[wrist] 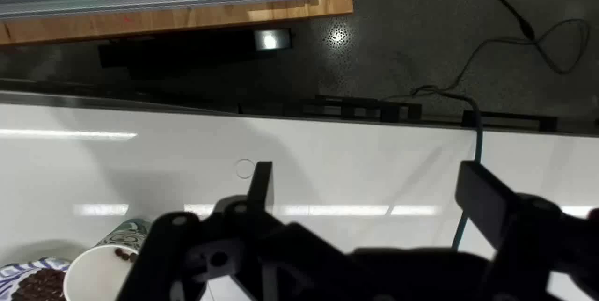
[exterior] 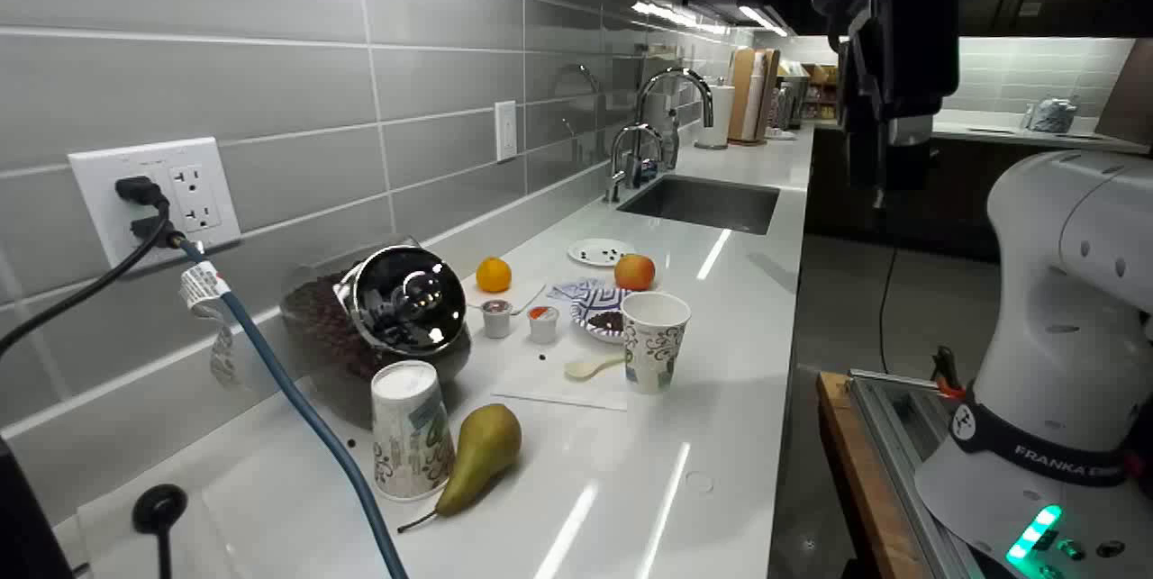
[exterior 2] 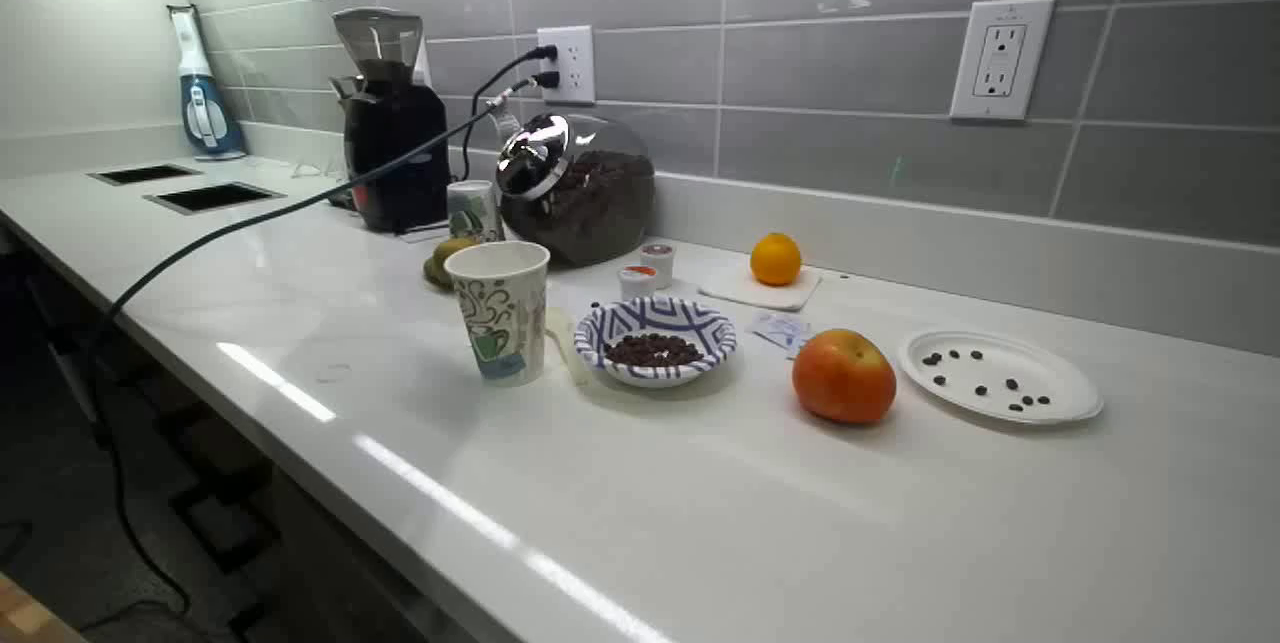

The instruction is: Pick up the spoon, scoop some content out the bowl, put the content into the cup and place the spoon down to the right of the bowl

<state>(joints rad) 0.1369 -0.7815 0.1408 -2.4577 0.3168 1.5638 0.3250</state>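
Note:
The bowl [exterior: 594, 302] is a white paper bowl with a blue pattern and dark beans inside. It also shows in an exterior view [exterior 2: 660, 311] and at the wrist view's lower left corner [wrist: 14, 273]. The pale cup [exterior: 653, 340] with a printed pattern stands upright beside it, also in an exterior view [exterior 2: 500, 313]. The wrist view shows a few beans inside the cup [wrist: 96, 273]. A pale spoon [exterior: 590, 368] lies on the counter by the cup, partly hidden behind it [exterior 2: 567, 343]. My gripper [wrist: 365, 179] is open and empty, high above the counter's front edge [exterior: 892, 156].
A glass jar of beans with a shiny lid [exterior: 410, 300], an upside-down cup [exterior: 412, 430], a pear [exterior: 482, 453] and a cable [exterior: 306, 408] are near. Pods [exterior 2: 637, 281], an orange [exterior 2: 776, 259], an apple [exterior 2: 845, 376] and a white plate [exterior 2: 1000, 378] are around the bowl. A black spoon [exterior: 159, 511] lies apart.

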